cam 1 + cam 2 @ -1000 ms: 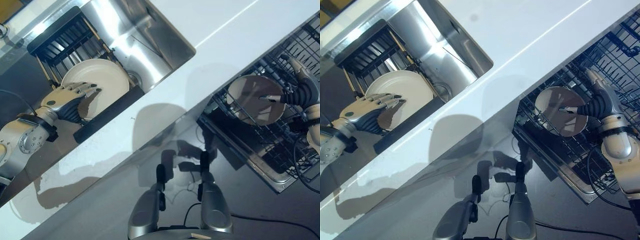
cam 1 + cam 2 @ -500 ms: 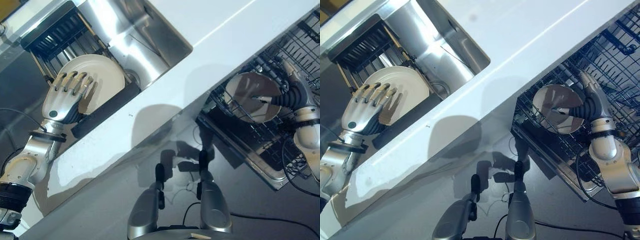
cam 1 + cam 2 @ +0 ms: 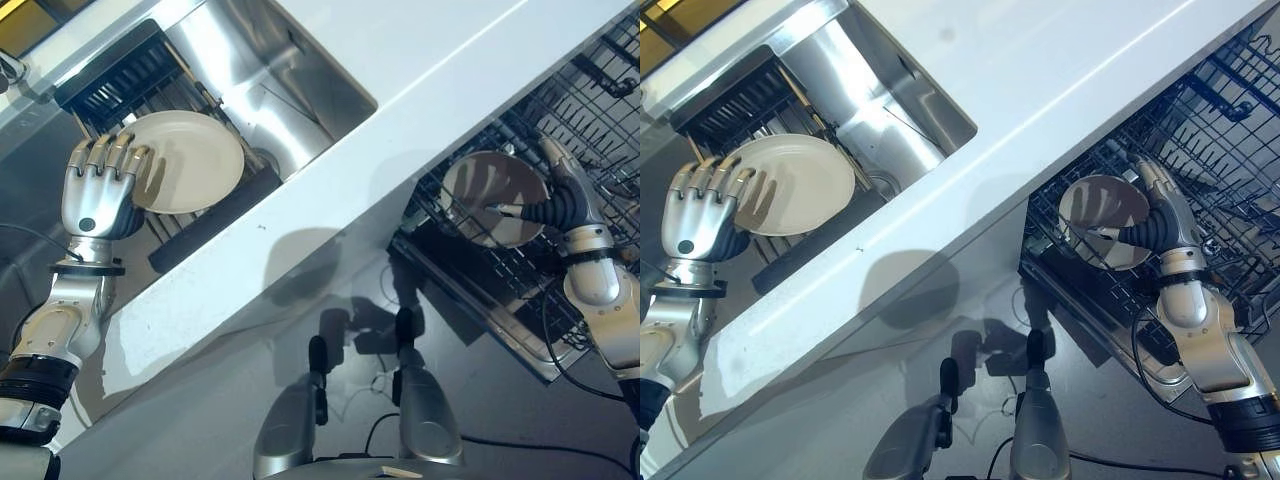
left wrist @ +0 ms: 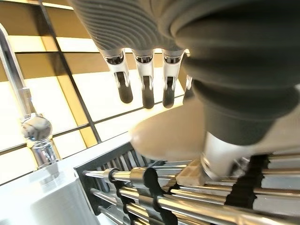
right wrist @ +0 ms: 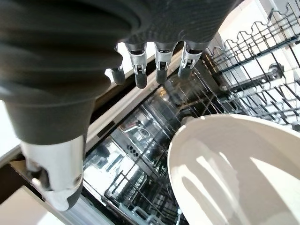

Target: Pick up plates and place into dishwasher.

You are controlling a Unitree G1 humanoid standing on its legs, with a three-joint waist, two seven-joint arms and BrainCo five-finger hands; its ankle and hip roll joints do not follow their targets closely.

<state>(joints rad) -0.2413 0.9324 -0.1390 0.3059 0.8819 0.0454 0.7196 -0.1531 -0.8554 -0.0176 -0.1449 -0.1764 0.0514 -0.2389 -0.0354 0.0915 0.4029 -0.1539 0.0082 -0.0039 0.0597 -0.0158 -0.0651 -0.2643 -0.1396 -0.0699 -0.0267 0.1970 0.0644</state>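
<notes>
The white desk (image 3: pixel 420 70) runs as a band between the sink (image 3: pixel 270 70) on one side and the open dishwasher on the other.

On the sink side of the desk, the left hand (image 3: pixel 97 185) is closing on a cream plate (image 3: pixel 195 160) at its rim, fingers over the edge and thumb beneath, as its wrist view shows. The plate lies nearly flat, its face upward, above the dark drying rack (image 3: pixel 130 75) that sits in the sink beside the steel basin. A dark tray edge (image 3: pixel 215 215) lies between the plate and the desk. In the left wrist view a chrome tap (image 4: pixel 35 129) stands past the rack's metal bars.

On the far side of the desk, a second plate (image 3: pixel 1105 220) stands tilted on edge in the dishwasher rack (image 3: pixel 1220 130), its hollow face turned toward the desk. The right hand (image 3: pixel 1160 215) is at its rim; in the right wrist view the fingers (image 5: pixel 140 75) are straight and apart from the plate, the hand relaxed. Wire tines crowd round the plate.

No writing can be read.
</notes>
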